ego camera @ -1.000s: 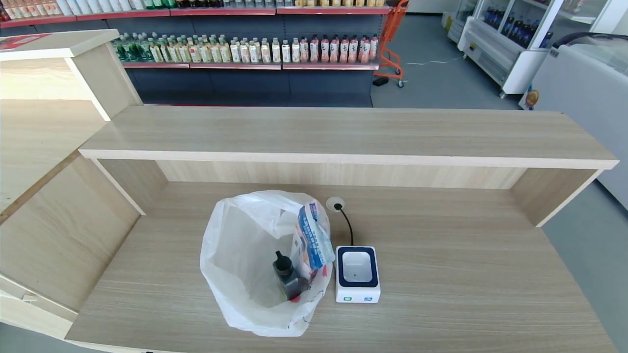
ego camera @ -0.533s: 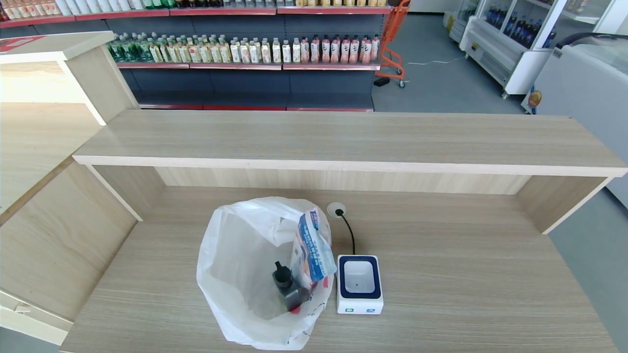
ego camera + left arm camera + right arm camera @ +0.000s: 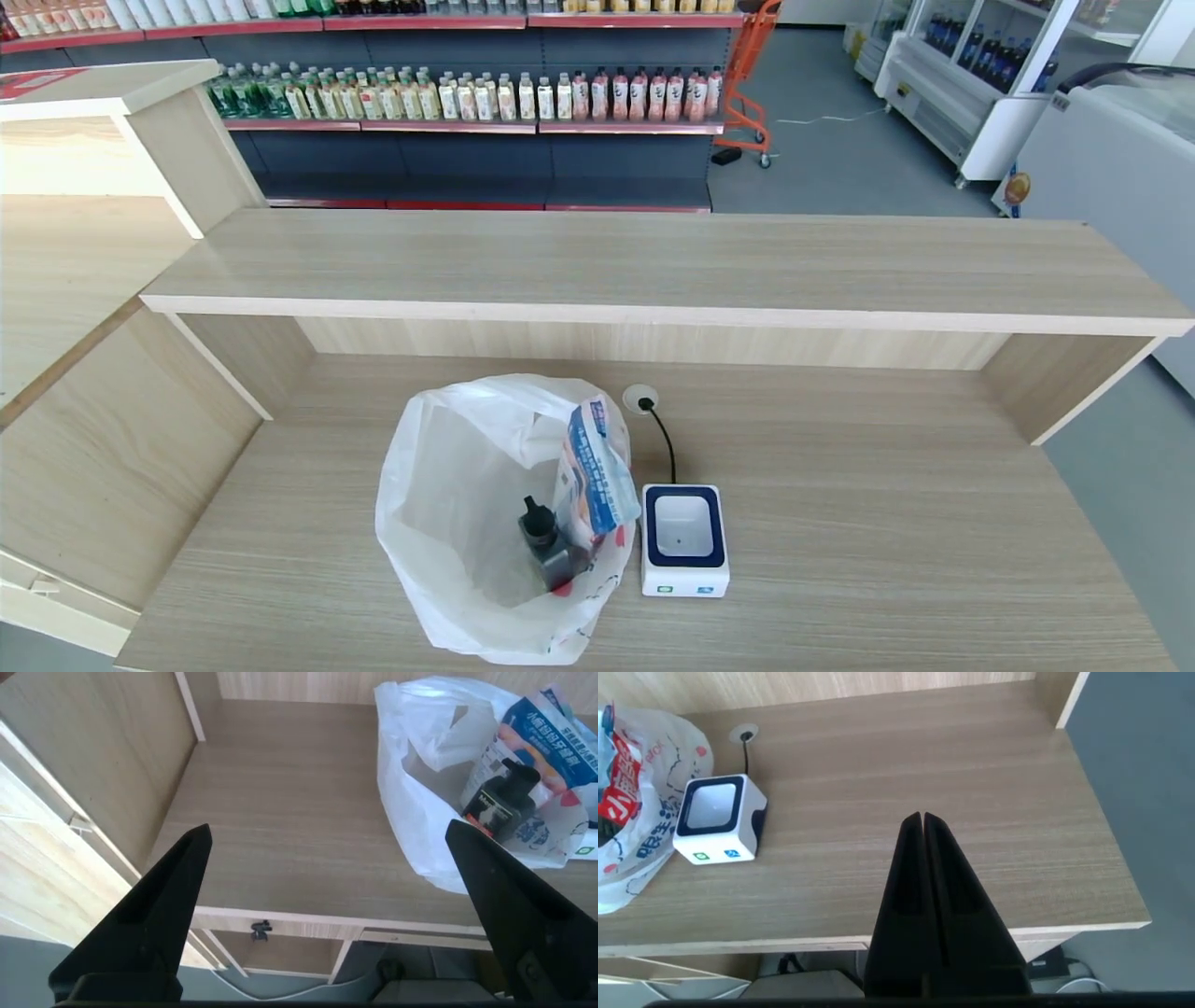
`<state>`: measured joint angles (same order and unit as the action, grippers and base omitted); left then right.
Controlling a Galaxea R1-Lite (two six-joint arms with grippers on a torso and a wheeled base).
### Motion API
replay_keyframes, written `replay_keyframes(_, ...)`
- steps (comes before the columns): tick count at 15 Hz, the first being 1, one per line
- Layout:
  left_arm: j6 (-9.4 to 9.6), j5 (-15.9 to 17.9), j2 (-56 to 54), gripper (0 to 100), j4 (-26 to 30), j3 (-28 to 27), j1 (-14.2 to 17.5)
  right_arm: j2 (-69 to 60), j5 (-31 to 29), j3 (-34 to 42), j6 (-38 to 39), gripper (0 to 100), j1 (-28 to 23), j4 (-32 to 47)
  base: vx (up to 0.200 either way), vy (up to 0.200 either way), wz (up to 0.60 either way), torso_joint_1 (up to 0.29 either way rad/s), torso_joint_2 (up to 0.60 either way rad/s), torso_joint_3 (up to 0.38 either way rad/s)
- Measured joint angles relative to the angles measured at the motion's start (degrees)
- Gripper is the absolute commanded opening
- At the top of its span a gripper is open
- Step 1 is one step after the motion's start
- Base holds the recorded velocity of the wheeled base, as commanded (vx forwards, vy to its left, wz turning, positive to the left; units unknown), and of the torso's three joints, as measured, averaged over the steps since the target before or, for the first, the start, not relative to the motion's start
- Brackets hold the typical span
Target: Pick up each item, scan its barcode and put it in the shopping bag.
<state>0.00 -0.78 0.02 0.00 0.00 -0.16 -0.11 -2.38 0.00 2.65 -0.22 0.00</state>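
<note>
Both items look bagged: the dark bottle [image 3: 546, 549] and the crinkly snack pouch [image 3: 593, 471] sit inside the shopping bag [image 3: 448, 504], at 9 o'clock from the scanner [image 3: 684, 539] on the bench [image 3: 887, 523]. The bag's thin and floppy, so I'd pinch its rim. The left gripper [image 3: 329, 829] is spread wide and the right gripper [image 3: 922, 819] is clenched, both empty.

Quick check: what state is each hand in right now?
Left hand: open, holding nothing.
Right hand: closed, holding nothing.
</note>
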Motion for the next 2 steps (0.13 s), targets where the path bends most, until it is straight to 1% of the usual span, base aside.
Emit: replay_keyframes(2,0.00,0.02,0.00,100,0.00,0.00,0.00,0.00,0.00,0.00,-0.20,0,0.00,0.00,0.000,0.000,0.00,0.000,0.00,0.000)
